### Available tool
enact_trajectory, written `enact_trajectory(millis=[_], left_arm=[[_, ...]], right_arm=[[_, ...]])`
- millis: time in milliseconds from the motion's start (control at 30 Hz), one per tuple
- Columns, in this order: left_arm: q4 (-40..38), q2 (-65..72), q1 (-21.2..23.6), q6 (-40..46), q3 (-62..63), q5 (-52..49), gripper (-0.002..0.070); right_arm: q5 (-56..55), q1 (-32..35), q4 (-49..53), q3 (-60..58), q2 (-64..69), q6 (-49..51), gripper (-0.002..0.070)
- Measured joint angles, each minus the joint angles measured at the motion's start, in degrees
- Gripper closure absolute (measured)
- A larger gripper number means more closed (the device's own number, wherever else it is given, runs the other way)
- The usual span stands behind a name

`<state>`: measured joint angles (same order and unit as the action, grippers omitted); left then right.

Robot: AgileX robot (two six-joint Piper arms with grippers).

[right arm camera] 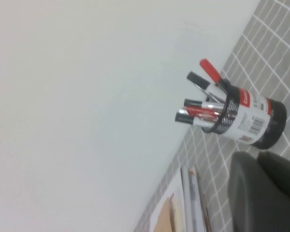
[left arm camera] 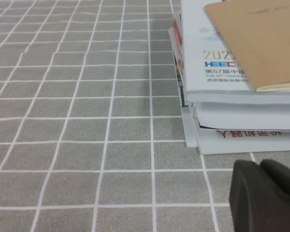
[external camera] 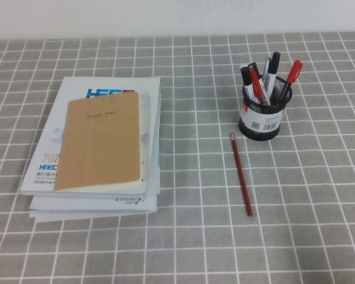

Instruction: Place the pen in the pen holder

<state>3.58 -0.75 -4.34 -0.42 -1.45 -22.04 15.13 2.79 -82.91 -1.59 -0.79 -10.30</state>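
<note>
- Lying flat on counter (external camera: 319, 236), centre-right of high view: pen (external camera: 241, 174), just below pen holder (external camera: 262, 115).
- Left gripper (left arm camera: 268, 193), right gripper (right arm camera: 263, 191): jaws' opening cannot tell; nothing seen held.

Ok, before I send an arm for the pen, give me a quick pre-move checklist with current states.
1. Pen lies flat on the table, nothing touching it: ok.
2. Pen holder upright, apart from the pen: ok.
3. Room in the holder: already crowded with markers and red-capped pens; cannot tell.
4. Right tool away from the pen, facing the holder; open or shut: cannot tell.
5. Left tool beside the book stack, away from the pen: ok.
</note>
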Motion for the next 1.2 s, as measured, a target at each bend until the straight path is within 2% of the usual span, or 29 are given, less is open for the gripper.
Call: enact_trajectory(millis=[200, 400, 500, 700, 933, 1033, 1200], left_arm=[[0.0, 0.0, 0.0, 0.0, 0.0, 0.0, 0.068], [0.0, 0.0, 0.0, 0.0, 0.0, 0.0, 0.068], [0.0, 0.0, 0.0, 0.0, 0.0, 0.0, 0.068], [0.0, 0.0, 0.0, 0.0, 0.0, 0.0, 0.068], [0.0, 0.0, 0.0, 0.0, 0.0, 0.0, 0.068], [0.0, 0.0, 0.0, 0.0, 0.0, 0.0, 0.068], [0.0, 0.0, 0.0, 0.0, 0.0, 0.0, 0.068]], right_arm=[[2.13, 0.0, -0.98, 0.0, 0.0, -0.85, 0.0688], [9.25, 0.0, 1.88, 5.69, 0.69, -10.15, 0.0688], [14.37, 0.0, 12.33, 13.87, 6.31, -10.24, 0.0688], [30.76, 0.0, 34.55, 29.77, 26.26, -5.65, 0.0688], [41.1, -0.24, 46.78, 44.67, 47.32, -2.68, 0.0688], [44.09, -3.59, 51.16, 48.54, 54.89, 0.16, 0.0689], [44.93, -15.97, 64.6, 53.91, 64.9, 11.42, 0.0689]])
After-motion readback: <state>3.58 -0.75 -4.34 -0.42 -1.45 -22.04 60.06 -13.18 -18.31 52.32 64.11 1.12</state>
